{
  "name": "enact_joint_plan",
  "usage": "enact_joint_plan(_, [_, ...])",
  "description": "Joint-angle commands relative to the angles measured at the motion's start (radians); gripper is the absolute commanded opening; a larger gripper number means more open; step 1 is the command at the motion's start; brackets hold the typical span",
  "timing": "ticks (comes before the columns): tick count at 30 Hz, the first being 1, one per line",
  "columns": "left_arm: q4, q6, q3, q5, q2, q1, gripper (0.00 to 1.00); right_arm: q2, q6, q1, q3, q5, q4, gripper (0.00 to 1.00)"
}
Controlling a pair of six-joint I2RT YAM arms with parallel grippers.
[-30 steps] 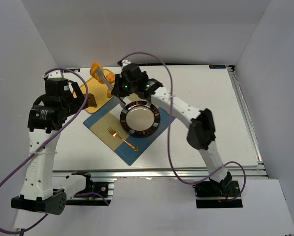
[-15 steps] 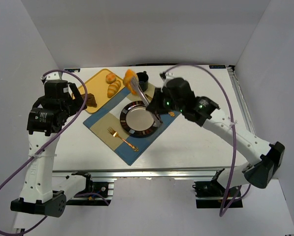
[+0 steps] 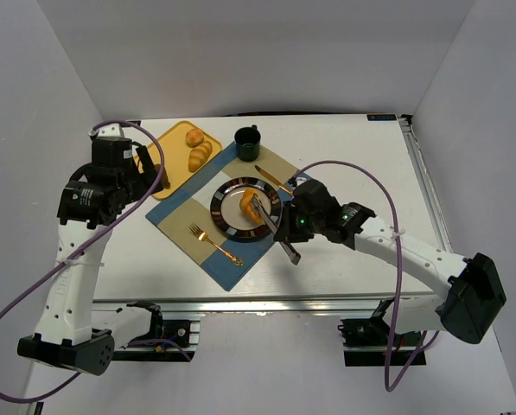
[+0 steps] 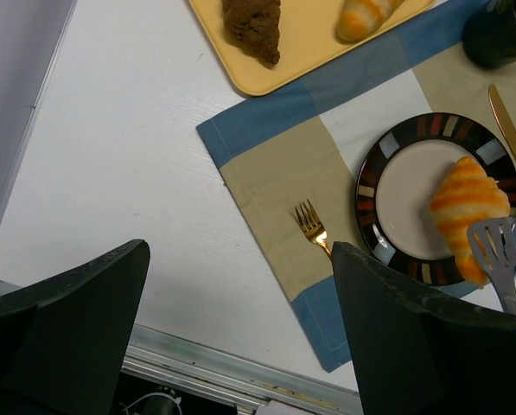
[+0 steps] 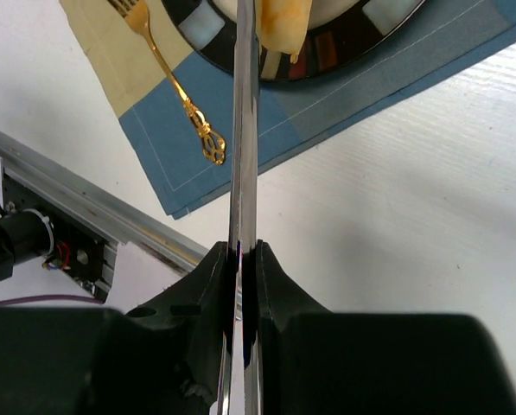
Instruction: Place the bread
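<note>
The golden-orange croissant (image 3: 254,208) lies on the dark-rimmed plate (image 3: 219,216), also seen in the left wrist view as croissant (image 4: 465,203) and in the right wrist view as croissant (image 5: 283,22). My right gripper (image 3: 288,240) is shut on the handles of metal tongs (image 5: 245,130), whose slotted tips (image 4: 500,251) sit at the croissant's near end. The dark brown chunk (image 4: 251,26) rests on the yellow tray (image 4: 318,47). In the top view the left arm hides it. My left gripper (image 4: 240,346) hangs open over the table's left part, holding nothing.
A round bun (image 3: 193,137) and a long roll (image 3: 200,156) lie on the tray (image 3: 173,138). A dark mug (image 3: 248,138), gold knife (image 3: 275,179) and gold fork (image 3: 213,244) sit on the blue-and-tan placemat (image 3: 184,226). The table's metal front rail (image 5: 85,212) is close.
My right arm swung from the tray to the plate, carrying the croissant in the tongs, and lowered it onto the plate. The left arm shifted slightly toward the tray.
</note>
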Motion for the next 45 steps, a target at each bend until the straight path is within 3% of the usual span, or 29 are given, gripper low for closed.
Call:
enact_joint_plan(1, [0.015,0.015,0.002,-0.003,-0.004,-0.013,0.98,-0.036,0.017,-0.012,-0.024,0.035,0.094,0.00])
enact_joint_plan(8, [0.017,0.012,-0.004,-0.004,0.001,-0.015,0.98,-0.038,0.021,-0.016,-0.047,0.096,0.048,0.01])
enact_joint_plan(22, [0.025,0.005,-0.008,0.002,0.013,-0.015,0.98,-0.049,-0.017,-0.018,0.048,0.179,-0.041,0.41])
enact_joint_plan(30, [0.023,0.008,-0.005,-0.001,0.011,-0.015,0.98,-0.062,-0.045,-0.018,0.125,0.227,-0.106,0.45])
enact_joint_plan(38, [0.017,0.008,0.015,-0.013,0.019,-0.015,0.98,0.002,-0.107,-0.007,0.338,0.211,-0.171,0.51])
enact_joint_plan(45, [-0.055,0.010,0.189,-0.116,0.062,-0.015,0.98,0.291,-0.143,0.034,0.594,0.119,-0.021,0.52])
